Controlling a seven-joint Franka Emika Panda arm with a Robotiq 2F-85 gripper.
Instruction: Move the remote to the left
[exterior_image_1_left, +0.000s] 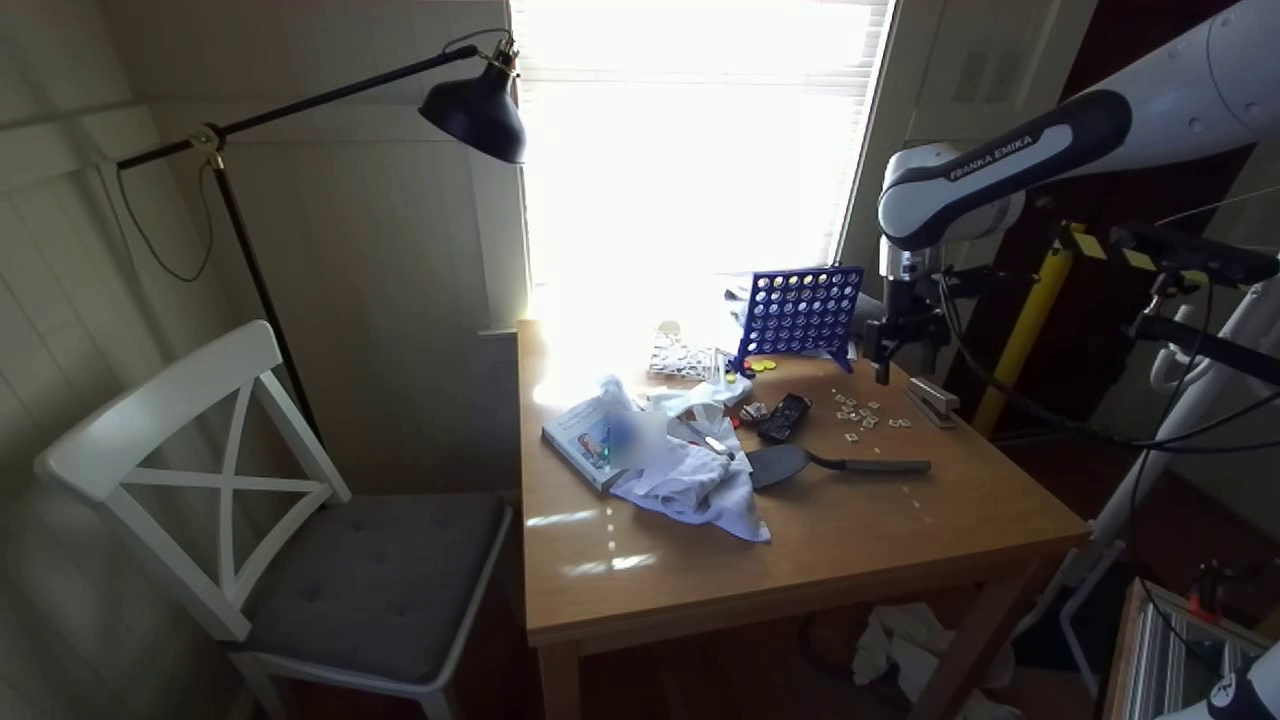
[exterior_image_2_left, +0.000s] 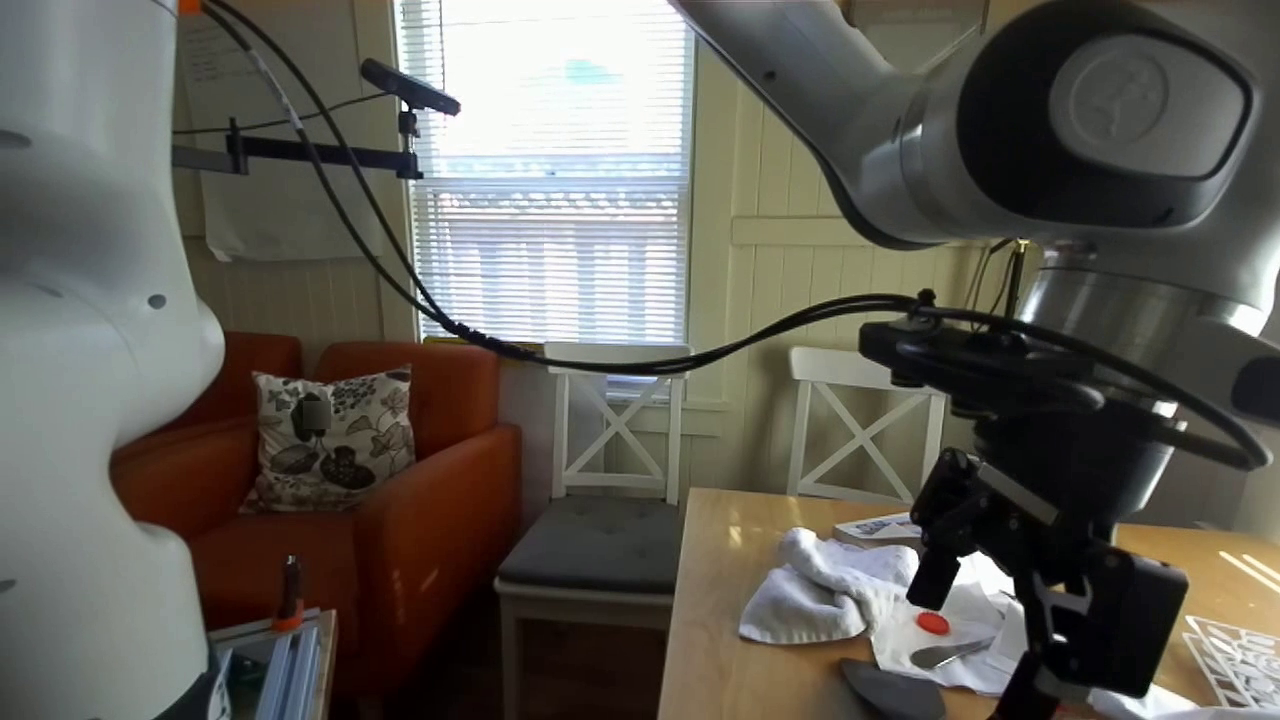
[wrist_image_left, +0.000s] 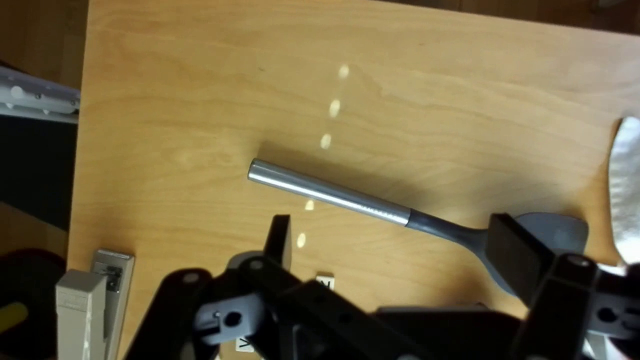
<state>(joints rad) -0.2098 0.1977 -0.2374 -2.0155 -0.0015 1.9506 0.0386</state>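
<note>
The end effector (wrist_image_left: 394, 242), jaws spread wide, hangs above the table (exterior_image_1_left: 860, 520), apart from the remote (exterior_image_1_left: 785, 418).

Arm (exterior_image_1_left: 1060, 140) bent, hand (wrist_image_left: 397, 244) downward, seemingly near vertical, fingers (wrist_image_left: 517, 257) wide apart.

One remote (exterior_image_1_left: 784, 418), one rack (exterior_image_1_left: 803, 312), one spatula (wrist_image_left: 420, 221), one stapler (wrist_image_left: 80, 312), two chairs (exterior_image_2_left: 610, 545)

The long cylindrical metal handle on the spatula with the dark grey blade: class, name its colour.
The handle is silvery grey; the wrist view shows it best.
</note>
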